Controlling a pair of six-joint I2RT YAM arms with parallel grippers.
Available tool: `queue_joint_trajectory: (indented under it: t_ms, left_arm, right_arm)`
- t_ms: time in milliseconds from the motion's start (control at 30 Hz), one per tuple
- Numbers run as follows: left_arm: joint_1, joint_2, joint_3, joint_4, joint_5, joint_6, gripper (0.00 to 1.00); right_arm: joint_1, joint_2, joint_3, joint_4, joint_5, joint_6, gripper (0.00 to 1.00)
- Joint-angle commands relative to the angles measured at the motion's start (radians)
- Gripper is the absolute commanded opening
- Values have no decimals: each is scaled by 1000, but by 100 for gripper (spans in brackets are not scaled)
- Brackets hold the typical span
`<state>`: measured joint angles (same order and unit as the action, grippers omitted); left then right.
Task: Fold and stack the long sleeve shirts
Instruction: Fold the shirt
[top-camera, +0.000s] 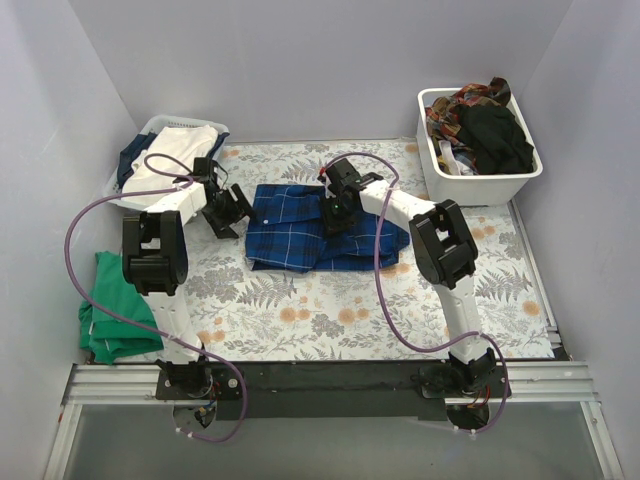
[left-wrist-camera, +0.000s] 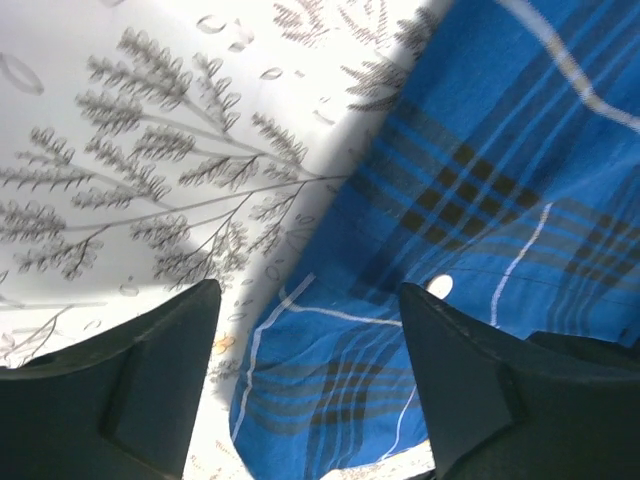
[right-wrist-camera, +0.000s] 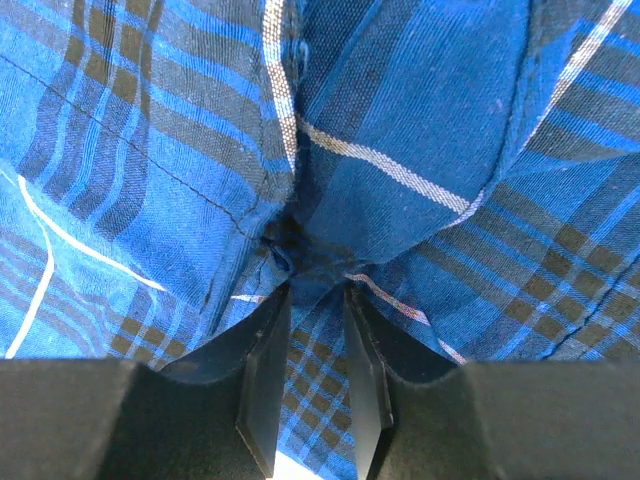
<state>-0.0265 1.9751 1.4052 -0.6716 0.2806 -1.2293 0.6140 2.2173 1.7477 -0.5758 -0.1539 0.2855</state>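
Two tools work one shirt (top-camera: 300, 228), which lies partly folded in the middle of the table (top-camera: 330, 320), its long axis running left to right in front of the arms. The right tool (top-camera: 335, 215) is down on the back-centre part of the shirt. In its wrist view the fingers (right-wrist-camera: 262, 390) stand narrow, and the plaid cloth puckers into a dark knot right at their tips, so it looks to be pinching a fold rather than resting loose on the cloth. The left tool (top-camera: 236, 205) hangs at the shirt's left end, with the shirt lying to its right. Its fingers (left-wrist-camera: 150, 390) are wide apart and hold nothing. The wrist view shows the shirt's left edge running between them, one finger over the table and the other over cloth near a small white button (left-wrist-camera: 440, 286).

As I read it, the next move turns on that edge. The left arm is the nearer one to this end. It would need to come down astride the edge and close before the end can be carried rightward, along the long axis, over the pinned middle. A shallow bite may catch only the top layer.
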Motion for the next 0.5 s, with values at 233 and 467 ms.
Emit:
queue_joint_trajectory:
  t_ms: [233,467]
  left_arm:
    - [-16,86,24,164,123,50,64]
    - [-47,107,14,184,155,57,28]
  right_arm:
    - [-10,13,-37,2,-68,12,33]
    - [-14,16,-47,1,-85,15,33]
